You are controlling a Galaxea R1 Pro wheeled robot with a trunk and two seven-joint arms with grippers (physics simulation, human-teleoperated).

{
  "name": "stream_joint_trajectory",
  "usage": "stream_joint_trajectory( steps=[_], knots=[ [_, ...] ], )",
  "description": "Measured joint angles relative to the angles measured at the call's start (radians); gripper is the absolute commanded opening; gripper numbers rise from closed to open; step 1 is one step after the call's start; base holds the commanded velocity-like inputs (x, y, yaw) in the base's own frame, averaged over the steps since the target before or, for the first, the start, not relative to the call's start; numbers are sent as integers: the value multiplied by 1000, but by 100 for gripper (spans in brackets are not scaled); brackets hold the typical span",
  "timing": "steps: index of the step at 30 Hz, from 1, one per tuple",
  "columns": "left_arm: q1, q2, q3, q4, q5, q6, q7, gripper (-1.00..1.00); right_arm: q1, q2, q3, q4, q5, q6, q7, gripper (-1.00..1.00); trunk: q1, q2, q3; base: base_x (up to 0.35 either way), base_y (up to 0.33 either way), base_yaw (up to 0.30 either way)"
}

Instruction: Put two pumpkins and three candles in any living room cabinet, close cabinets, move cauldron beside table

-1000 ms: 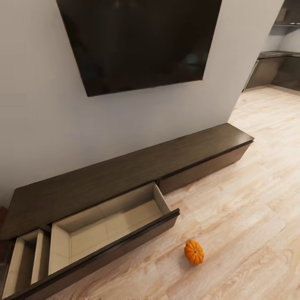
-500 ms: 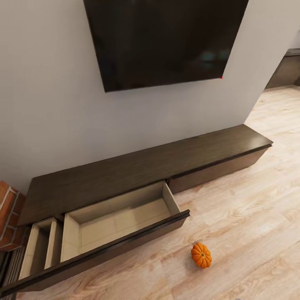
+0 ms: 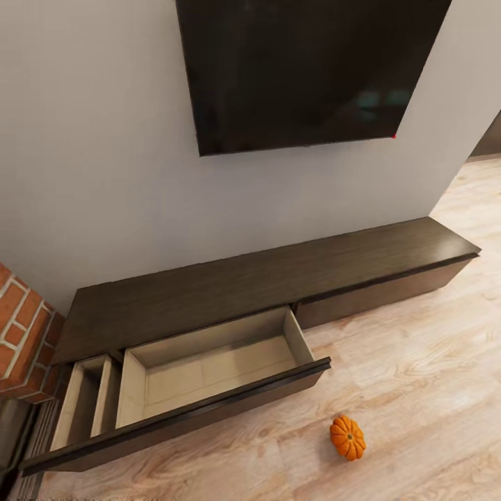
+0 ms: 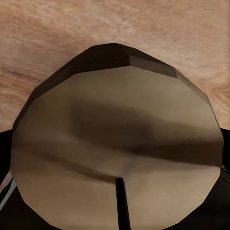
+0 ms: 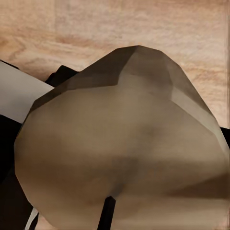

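On the plank floor (image 3: 417, 390) lies a ribbed orange pumpkin (image 3: 347, 438); claw states unclear.

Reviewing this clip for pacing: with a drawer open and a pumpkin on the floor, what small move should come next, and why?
Probably roll closer to the pumpkin for a pickup: it lies on the plank floor, just off the open drawer's right corner, and that drawer looks empty.

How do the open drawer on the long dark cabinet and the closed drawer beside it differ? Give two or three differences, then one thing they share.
The open drawer is pulled out over the floor; the closed drawer sits flush under the cabinet top. The open drawer shows a pale beige inside with nothing in it; the closed drawer shows just its dark front. The pumpkin lies nearer the open drawer. Both have dark brown handleless fronts.
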Motion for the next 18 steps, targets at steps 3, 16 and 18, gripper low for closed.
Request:
stream_joint_trajectory(
  steps=[3,16,18],
  knots=[
    [0,-1,0,0,0,0,0,-100,0,0,0,0,0,0,-1,-100,0,0,4,0,0,227],
    [0,-1,0,0,0,0,0,-100,1,1,0,0,-2,-1,-1,-100,0,0,20,0,0,227],
    [0,-1,0,0,0,0,0,-100,1,1,0,0,-2,-1,-1,-100,0,0,22,0,0,228]
  ],
)
